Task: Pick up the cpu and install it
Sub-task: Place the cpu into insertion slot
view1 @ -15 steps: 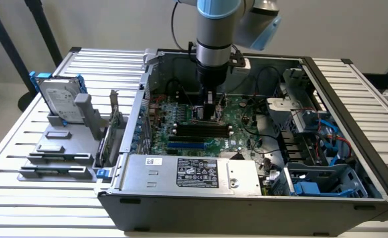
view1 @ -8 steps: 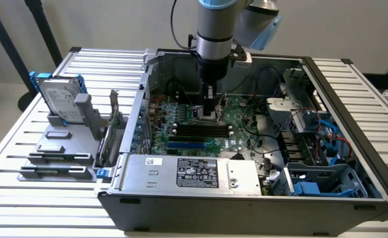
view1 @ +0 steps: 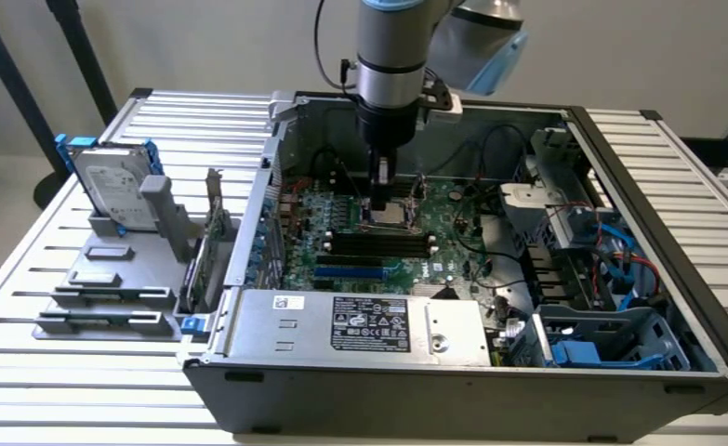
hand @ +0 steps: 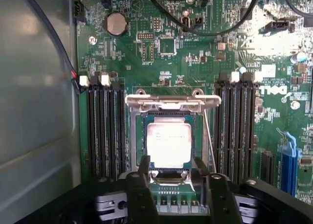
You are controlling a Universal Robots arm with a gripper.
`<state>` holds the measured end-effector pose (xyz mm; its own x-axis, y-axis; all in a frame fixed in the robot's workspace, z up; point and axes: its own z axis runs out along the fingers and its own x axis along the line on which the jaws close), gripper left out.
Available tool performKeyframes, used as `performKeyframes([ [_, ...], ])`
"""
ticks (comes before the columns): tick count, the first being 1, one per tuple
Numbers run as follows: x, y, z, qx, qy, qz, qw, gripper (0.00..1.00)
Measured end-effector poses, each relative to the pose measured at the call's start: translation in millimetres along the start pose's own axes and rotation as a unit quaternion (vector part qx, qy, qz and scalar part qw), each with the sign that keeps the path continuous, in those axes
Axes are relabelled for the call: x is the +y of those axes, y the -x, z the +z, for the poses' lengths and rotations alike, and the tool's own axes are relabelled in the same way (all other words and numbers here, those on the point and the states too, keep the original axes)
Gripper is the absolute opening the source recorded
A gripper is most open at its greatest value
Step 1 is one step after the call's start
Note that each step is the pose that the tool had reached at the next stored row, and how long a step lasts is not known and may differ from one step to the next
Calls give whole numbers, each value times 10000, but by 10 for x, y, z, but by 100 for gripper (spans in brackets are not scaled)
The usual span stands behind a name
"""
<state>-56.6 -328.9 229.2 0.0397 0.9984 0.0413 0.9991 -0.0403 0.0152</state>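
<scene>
The cpu [hand: 169, 143], a small square chip with a dull silver top, lies flat in the motherboard socket, and the socket's metal cover [hand: 171, 101] is tipped up behind it. My gripper [hand: 172, 166] hangs just over the chip's near edge. One dark fingertip [hand: 145, 164] stands at each side of the chip and the jaws are apart, the right one with a small gap. In the exterior view the gripper [view1: 386, 200] reaches straight down into the open computer case [view1: 463, 390], over the middle of the green motherboard [view1: 338, 242].
Dark memory slots [hand: 103, 131] flank the socket on both sides. Black cables [hand: 230, 23] loop over the board behind it. The case wall [hand: 34, 111] is close by. A power supply [view1: 364, 325] fills the case's front. A silver hard drive [view1: 115, 190] stands in a grey holder outside.
</scene>
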Motion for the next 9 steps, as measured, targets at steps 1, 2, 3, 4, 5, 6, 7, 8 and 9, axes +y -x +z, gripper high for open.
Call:
performKeyframes([
  [1,-24,4,-6,2,-4,0,10000,42],
  [2,-49,9,-11,4,-8,1,10000,36],
  [3,-73,13,-16,7,-12,0,10000,36],
  [4,-98,17,-21,9,-16,0,10000,24],
  [5,-124,21,-26,11,-21,1,10000,24],
  [6,-147,25,-31,14,-25,1,10000,18],
  [7,-166,29,-35,15,-29,2,10000,12],
  [8,-180,32,-38,17,-33,2,10000,12],
  [9,-187,35,-40,18,-36,2,10000,11],
])
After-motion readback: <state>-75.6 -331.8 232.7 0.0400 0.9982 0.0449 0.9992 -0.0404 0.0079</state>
